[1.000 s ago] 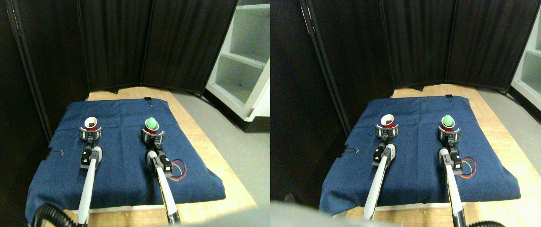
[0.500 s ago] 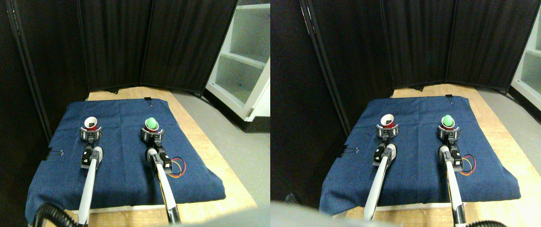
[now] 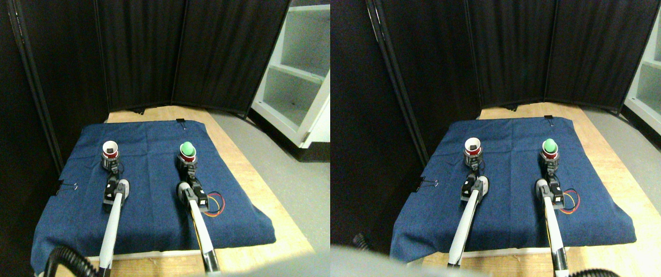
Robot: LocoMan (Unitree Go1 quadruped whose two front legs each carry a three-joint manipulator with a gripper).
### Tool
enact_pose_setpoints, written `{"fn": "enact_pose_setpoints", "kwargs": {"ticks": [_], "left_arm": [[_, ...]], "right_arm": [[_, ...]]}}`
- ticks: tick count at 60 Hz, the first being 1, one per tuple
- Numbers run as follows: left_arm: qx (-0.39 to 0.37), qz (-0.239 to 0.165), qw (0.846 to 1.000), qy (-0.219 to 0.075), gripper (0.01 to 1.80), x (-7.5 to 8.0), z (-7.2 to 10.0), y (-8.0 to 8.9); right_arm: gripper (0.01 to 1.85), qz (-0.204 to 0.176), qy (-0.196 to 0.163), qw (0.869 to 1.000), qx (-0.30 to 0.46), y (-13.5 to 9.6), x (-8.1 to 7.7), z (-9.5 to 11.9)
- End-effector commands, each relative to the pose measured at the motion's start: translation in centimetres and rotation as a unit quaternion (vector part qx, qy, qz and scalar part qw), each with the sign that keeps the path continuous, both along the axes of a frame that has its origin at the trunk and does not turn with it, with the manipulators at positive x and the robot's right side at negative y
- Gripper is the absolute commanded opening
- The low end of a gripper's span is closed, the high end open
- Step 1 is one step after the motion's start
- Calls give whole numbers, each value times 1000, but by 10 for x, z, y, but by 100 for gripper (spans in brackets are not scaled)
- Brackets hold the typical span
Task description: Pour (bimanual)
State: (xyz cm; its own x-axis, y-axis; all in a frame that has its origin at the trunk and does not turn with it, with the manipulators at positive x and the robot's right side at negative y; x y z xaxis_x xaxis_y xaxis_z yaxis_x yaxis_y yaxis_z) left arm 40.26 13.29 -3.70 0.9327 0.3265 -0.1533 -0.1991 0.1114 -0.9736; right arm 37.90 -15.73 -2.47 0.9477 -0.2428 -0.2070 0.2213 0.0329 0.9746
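One wide-angle camera looks forward and down from behind the two arms (rising from the bottom edge). Both halves share the blue cloth (image 3: 151, 173) mid-frame, black curtain (image 3: 191, 52) above, white shelf (image 3: 301, 69) upper right.

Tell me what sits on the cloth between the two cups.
Nothing: the stereo pair view shows only bare blue cloth between the left cup and the green-topped cup.
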Motion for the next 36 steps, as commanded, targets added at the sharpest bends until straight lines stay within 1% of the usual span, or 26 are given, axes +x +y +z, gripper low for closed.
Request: {"fn": "enact_pose_setpoints", "kwargs": {"ticks": [1,7,12,18,21,24,33,36], "left_arm": [[-7,-1,1000,-6,33,4,-2,-2],[-8,-6,1000,-8,33,5,-2,-2],[-4,0,1000,-6,33,5,-3,-2],[-3,-1,1000,-7,33,4,-2,-2],[-5,-10,1000,-9,33,4,-1,-1],[-4,-10,1000,-10,33,4,-1,0],[-5,-21,1000,-14,33,2,6,-2],[-6,-25,1000,-15,33,2,10,-3]], "right_arm": [[33,1,-5,1000,-10,5,3,0],[33,1,-7,1000,-12,5,3,0],[33,4,-8,1000,-11,5,3,0],[33,2,-7,1000,-3,5,4,-1],[33,1,-5,1000,-13,5,4,-1],[33,2,-8,1000,-20,6,3,-1],[33,-1,-12,1000,-24,7,4,2],[33,4,-20,999,-34,7,5,5]]}}
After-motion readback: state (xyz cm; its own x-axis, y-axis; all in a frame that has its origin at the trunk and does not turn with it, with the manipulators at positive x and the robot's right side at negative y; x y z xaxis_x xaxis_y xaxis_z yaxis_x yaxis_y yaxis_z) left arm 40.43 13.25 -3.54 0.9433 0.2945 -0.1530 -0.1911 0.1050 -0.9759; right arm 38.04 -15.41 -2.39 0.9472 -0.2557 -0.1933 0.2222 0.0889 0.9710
